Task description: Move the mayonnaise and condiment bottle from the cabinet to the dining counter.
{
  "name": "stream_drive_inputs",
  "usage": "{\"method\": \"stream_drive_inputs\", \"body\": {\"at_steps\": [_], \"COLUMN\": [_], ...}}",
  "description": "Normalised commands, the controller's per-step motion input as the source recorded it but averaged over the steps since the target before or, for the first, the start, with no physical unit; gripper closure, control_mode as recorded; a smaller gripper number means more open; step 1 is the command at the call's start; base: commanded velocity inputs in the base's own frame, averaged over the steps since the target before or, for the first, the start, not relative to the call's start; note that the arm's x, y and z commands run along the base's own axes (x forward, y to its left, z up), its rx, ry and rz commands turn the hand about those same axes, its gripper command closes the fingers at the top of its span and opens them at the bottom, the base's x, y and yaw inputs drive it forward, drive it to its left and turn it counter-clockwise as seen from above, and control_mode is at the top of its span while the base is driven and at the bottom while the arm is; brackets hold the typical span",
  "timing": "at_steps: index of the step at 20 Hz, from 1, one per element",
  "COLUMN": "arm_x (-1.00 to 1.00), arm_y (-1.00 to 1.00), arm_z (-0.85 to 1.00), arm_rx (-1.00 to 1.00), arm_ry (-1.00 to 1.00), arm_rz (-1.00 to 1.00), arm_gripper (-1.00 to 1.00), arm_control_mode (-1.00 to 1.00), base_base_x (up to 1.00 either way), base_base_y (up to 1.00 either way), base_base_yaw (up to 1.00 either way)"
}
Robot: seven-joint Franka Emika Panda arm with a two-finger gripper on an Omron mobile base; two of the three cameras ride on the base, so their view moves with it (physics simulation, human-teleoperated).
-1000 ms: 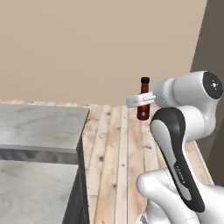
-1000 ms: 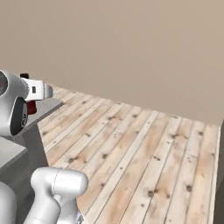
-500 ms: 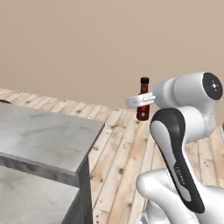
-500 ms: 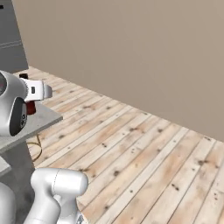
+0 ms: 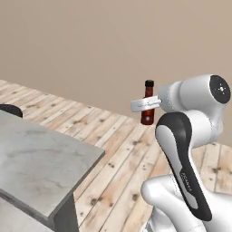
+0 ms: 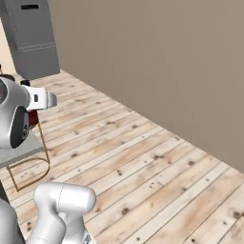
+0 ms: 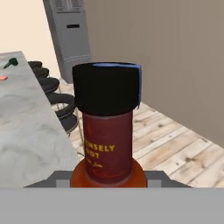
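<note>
Centre of my left base frame: my end effector (image 5: 146,104) is clamped on the slim dark red condiment bottle (image 5: 147,103), carried upright above the floor. Rigid, probably slick and top-heavy; I'd grip mid-body.

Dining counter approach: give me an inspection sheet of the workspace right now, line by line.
Surface: dining counter, pale marble top, lower left of the left base view; nothing standing on the near part.
Job's things: condiment bottle, dark red with black cap, upright, held in the air above the wooden floor, not yet over the counter.
Clutter: small green and red items at the counter's far end, too small to identify.
Grippers: gripper shut on the condiment bottle.
Cables: nothing seen.
Surroundings: black bar stools along the counter, grey tall unit, plain beige wall.
</note>
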Motion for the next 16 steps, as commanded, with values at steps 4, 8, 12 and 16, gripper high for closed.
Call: {"method": "stream_drive_inputs", "body": {"at_steps": [4,8,12,16], "arm_x": [0.00,0.00,0.00,0.00], "arm_y": [0.00,0.00,0.00,0.00], "arm_z": [0.00,0.00,0.00,0.00], "arm_rx": [0.00,0.00,0.00,0.00], "arm_ry": [0.00,0.00,0.00,0.00], "arm_rz": [0.00,0.00,0.00,0.00], "arm_gripper": [1.00,1.00,1.00,1.00], "arm_control_mode": [1.00,1.00,1.00,1.00], "base_base_x": [0.76,0.75,0.76,0.76], "base_base_y": [-0.39,-0.37,-0.34,-0.33], "base_base_yaw": [0.37,0.38,0.38,0.38]}}
